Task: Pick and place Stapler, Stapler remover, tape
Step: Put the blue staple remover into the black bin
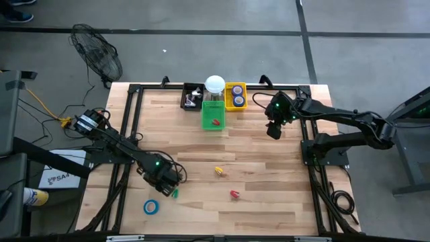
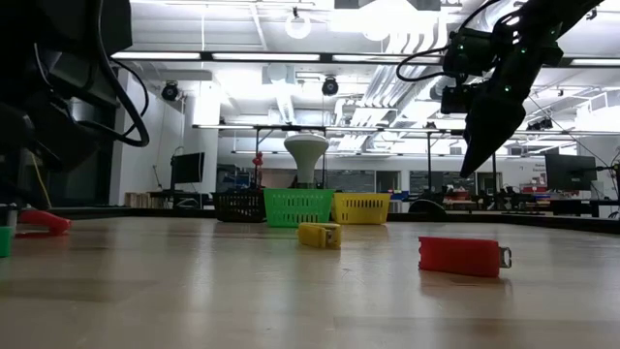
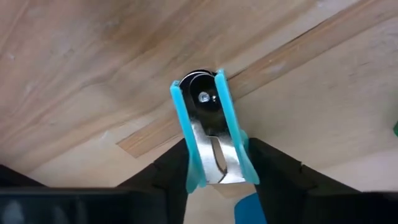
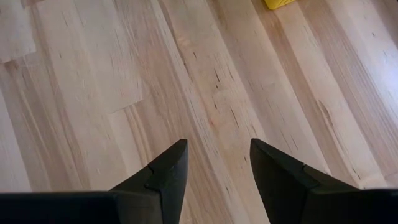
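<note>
Turquoise-handled metal staple remover [image 3: 212,134] is clamped between left gripper [image 3: 214,165] fingers, near-left on the wooden table [image 1: 269,202] — shallow hold; slippage is judged possible on lift. Right gripper [image 4: 214,165] hangs empty, far right — fingers parted.

Floor fan [image 1: 98,50] beside wooden table [image 1: 269,168]

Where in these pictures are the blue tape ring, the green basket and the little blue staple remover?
Blue ring-shaped tape roll [image 1: 151,207]: high view, on its band.
Green plastic basket [image 2: 298,206]: low view, on its front wall.
Blue-handled metal staple remover [image 3: 212,130]: left wrist view, on its metal middle, between the left gripper's dark fingers.
</note>
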You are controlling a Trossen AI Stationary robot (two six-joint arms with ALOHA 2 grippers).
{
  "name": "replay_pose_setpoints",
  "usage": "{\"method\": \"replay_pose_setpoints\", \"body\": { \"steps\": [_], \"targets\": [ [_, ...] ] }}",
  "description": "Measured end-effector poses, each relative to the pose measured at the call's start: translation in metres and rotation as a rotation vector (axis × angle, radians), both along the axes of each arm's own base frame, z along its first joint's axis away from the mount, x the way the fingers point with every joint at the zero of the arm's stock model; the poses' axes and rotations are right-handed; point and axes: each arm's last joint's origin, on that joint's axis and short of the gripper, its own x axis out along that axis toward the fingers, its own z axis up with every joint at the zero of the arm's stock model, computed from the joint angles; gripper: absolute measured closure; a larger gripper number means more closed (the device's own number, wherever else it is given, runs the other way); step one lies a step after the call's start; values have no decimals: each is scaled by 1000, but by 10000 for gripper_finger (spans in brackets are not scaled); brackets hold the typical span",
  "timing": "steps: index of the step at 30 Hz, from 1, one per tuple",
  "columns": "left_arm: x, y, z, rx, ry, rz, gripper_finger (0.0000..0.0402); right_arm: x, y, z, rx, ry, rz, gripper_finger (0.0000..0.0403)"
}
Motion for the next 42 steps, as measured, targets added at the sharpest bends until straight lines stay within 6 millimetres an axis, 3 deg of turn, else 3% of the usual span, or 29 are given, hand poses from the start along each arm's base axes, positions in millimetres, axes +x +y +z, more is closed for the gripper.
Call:
{"method": "replay_pose_setpoints", "body": {
  "steps": [9,24,36,42],
  "targets": [
    [0,0,0,-2,-7,-22,304,0,0,0,0,0,0,238],
    [1,1,0,29,-34,-46,284,0,0,0,0,0,0,238],
    [-1,4,1,104,-66,-126,313,0,0,0,0,0,0,238],
    [-4,7,3,143,-50,-130,297,0,0,0,0,0,0,238]
  ]
}}
